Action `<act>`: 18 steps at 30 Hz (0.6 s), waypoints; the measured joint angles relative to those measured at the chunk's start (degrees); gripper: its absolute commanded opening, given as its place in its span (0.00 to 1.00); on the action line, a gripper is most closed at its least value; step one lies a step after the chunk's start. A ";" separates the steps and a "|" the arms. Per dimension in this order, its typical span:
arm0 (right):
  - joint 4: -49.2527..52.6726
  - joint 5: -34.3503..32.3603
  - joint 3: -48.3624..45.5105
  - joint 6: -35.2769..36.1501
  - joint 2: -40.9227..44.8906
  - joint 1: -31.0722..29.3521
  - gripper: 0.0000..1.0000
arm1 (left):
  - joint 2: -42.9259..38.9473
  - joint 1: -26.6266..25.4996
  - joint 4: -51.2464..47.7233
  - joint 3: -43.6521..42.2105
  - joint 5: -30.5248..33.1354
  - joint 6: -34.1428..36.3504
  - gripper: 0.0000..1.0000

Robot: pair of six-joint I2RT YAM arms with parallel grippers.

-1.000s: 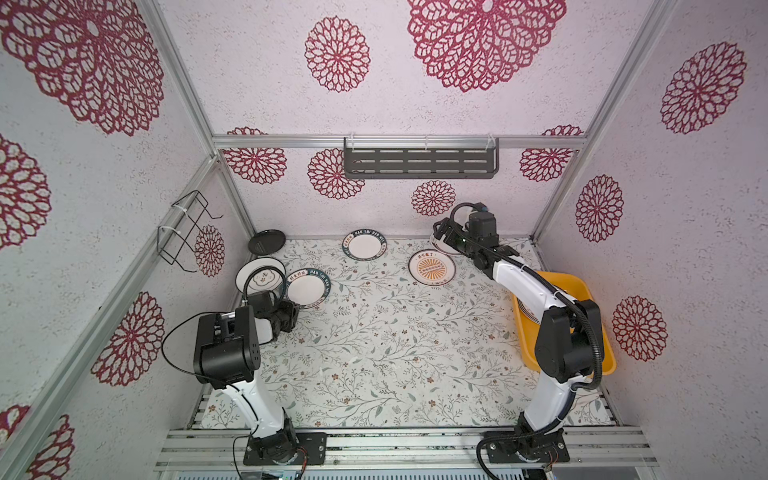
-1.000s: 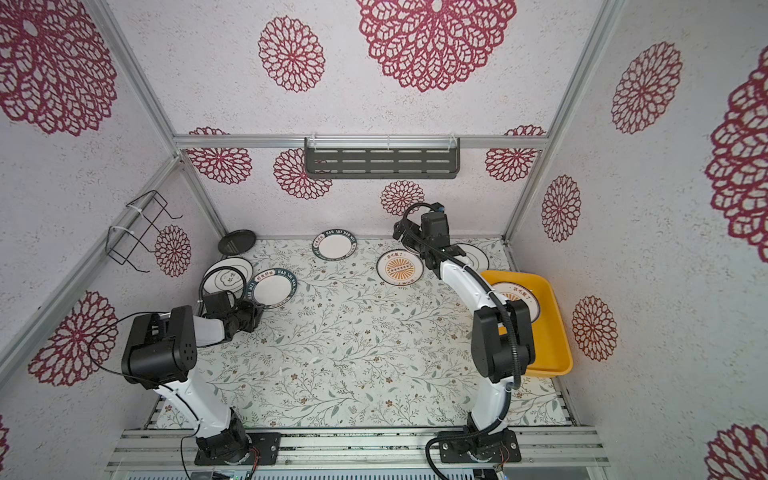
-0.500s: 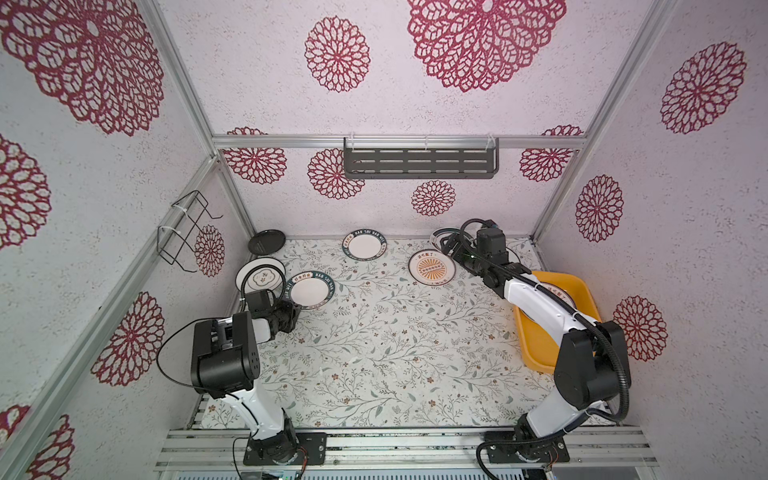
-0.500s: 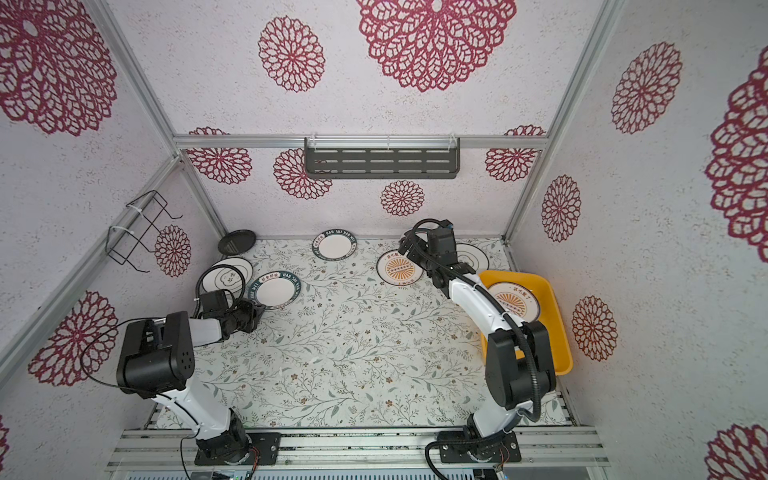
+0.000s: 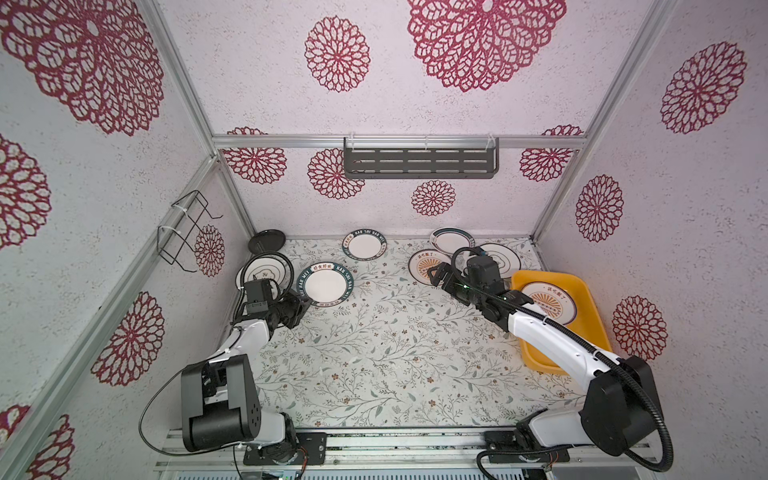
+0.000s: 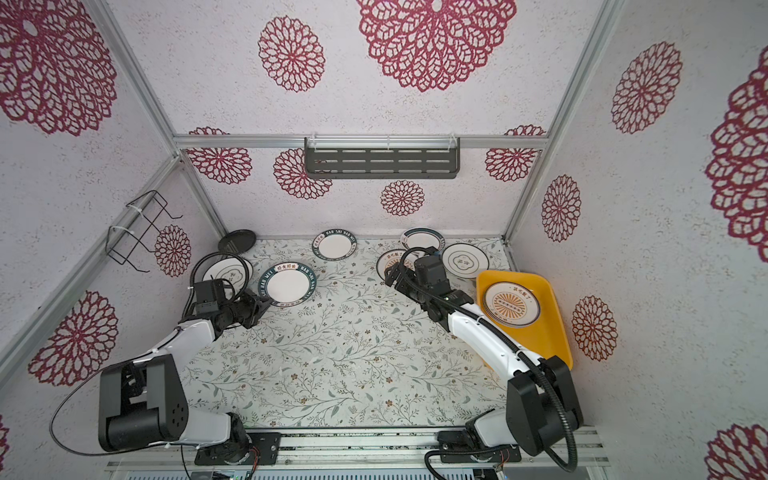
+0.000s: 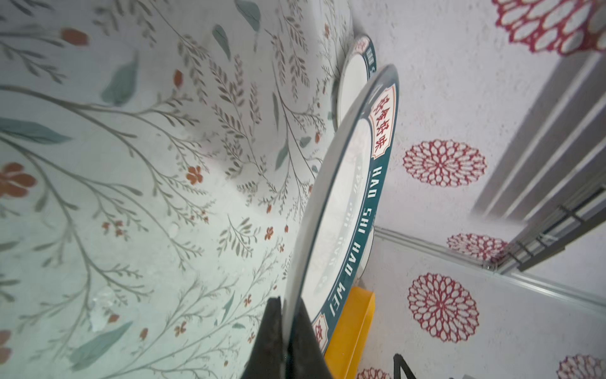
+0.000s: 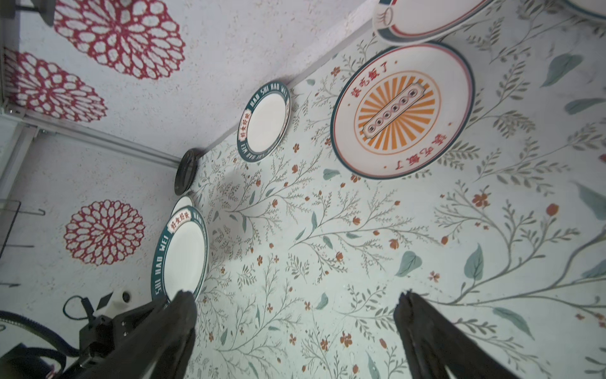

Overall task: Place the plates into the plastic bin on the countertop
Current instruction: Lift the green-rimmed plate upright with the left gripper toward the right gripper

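The teal-rimmed plate [image 7: 341, 197] has just been clamped by the left gripper [image 7: 288, 303] — and is already lifted — with the right gripper [image 8: 295, 294] held wide, empty.

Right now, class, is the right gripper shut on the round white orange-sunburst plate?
No: the right gripper stands open, and the round white orange-sunburst plate lies beyond it.

Bright, even light fills both top views, casting only faint shadows on the surface [image 5: 374, 353]. Both wrist views curve at the edges; the left tool [image 7: 288, 328] looms dark and blurred.
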State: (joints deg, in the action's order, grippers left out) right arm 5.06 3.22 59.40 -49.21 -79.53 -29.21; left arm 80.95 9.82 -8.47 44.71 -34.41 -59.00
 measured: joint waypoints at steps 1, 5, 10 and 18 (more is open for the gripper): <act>0.22 0.04 -0.07 0.00 0.04 -1.14 0.98 | -0.90 -1.07 -1.75 0.92 -0.68 0.98 0.00; -0.17 0.39 -0.07 0.00 0.04 -4.81 0.96 | -3.30 -5.25 -6.29 4.35 -2.95 3.91 0.00; -1.01 1.62 -0.04 0.02 -0.09 -7.13 0.88 | -4.63 -10.29 -9.75 7.28 -6.10 6.25 0.00; -3.48 3.26 0.09 -0.46 -1.99 -7.30 0.77 | -4.63 -14.36 -12.33 8.94 -8.39 7.61 0.00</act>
State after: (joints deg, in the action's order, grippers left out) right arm 1.58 6.48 59.48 -49.67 -81.52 -36.51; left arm 76.31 -4.54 -20.80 53.65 -42.81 -51.40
